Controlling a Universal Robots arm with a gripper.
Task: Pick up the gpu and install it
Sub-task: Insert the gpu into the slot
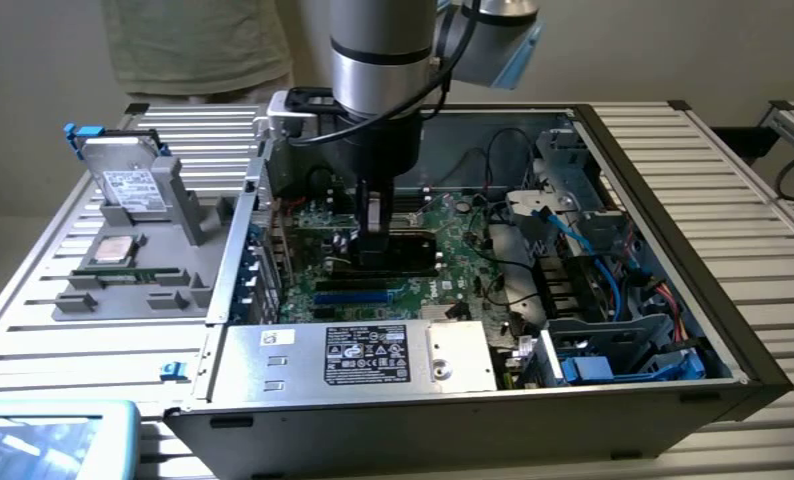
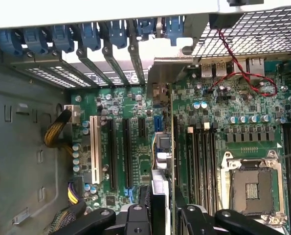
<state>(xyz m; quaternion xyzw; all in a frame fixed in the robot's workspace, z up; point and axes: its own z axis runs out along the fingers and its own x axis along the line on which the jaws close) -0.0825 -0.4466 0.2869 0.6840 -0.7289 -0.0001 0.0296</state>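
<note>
Nearest in the exterior view, the power supply (image 1: 357,355) sits against the near wall of the case (image 1: 664,400). Just beyond it, over the motherboard (image 1: 471,250), the pincer (image 1: 376,238) pinches the gpu (image 1: 400,256) on edge, one finger on each face.

From the wrist we look along the gpu (image 2: 160,161). Its thin edge runs away from the fingers (image 2: 135,218) toward its silver bracket (image 2: 162,73) at the rear openings, parallel with the black slots (image 2: 127,152).

We judge this to be the seating step. To do it well, we would:
- keep the gpu upright and true to its slot;
- guide the bracket into its gap at the rear wall;
- press straight down with even force, without twisting or rocking.

We cannot tell whether the contact edge already sits in a slot.

The arm (image 1: 377,60) comes from the far side and drops almost vertically into the case, wrist pointing down. Farther back, a person (image 1: 197,45) stands behind the desk (image 1: 717,150).
</note>
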